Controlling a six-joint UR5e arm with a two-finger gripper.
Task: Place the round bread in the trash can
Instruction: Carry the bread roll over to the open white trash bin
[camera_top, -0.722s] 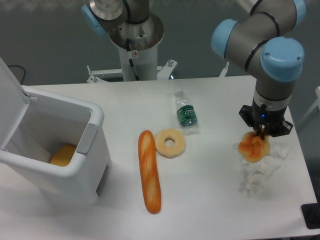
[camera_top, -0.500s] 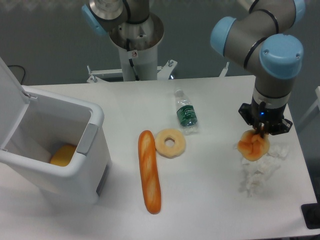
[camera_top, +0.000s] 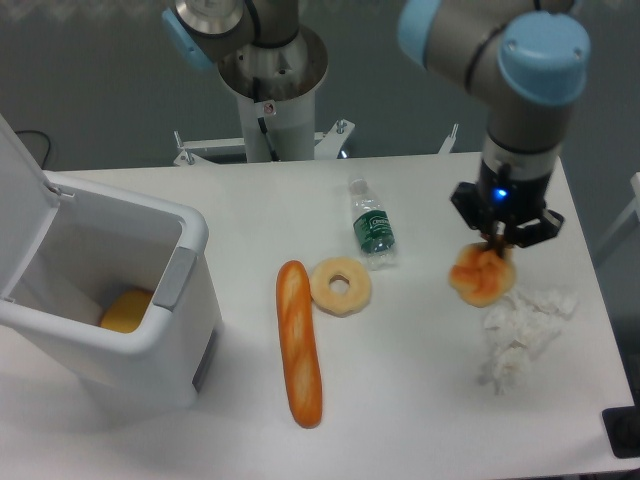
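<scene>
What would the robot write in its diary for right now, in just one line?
phase: carrying | gripper: shut on round bread, lifted off table | trash can: lid open, far left | bread not yet in can

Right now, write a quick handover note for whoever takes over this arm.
Claw: shut on the round bread, held in the air over the right side of the table, beside a crumpled white paper.
Trash can: at the left edge, lid open, something yellow-orange already inside.
Done: bread picked up.
Left: carry it left across the table, passing over the bottle, ring bread and baguette, and release it into the can.
</scene>
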